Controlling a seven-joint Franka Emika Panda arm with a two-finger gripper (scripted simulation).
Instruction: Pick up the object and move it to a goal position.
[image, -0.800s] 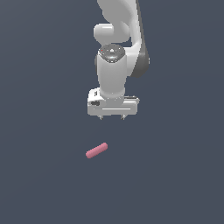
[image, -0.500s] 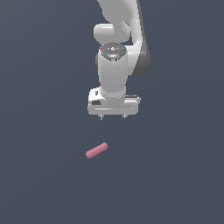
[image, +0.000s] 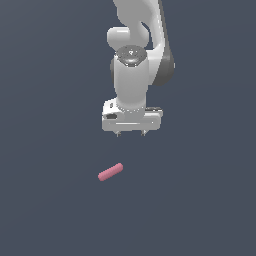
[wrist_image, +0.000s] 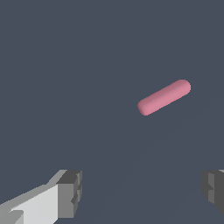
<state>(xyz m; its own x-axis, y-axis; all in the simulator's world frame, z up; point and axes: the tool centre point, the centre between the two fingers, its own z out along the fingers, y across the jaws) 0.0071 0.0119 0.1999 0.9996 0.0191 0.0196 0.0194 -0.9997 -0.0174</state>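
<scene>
The object is a small pink cylinder (image: 110, 172) with rounded ends. It lies flat on the dark grey floor, tilted slightly. In the exterior view my gripper (image: 131, 134) hangs above the floor, behind the cylinder and a little toward the exterior view's right, apart from it. The jaws are open and hold nothing. In the wrist view the pink cylinder (wrist_image: 164, 97) lies ahead of the gripper (wrist_image: 142, 192), outside the gap between the two grey fingertips (wrist_image: 70, 193), which stand far apart.
The floor (image: 45, 125) is a plain dark grey surface. The white arm (image: 135, 55) rises behind the gripper.
The arm has shifted slightly toward the exterior view's right. The cylinder has not moved. The jaws stay open.
</scene>
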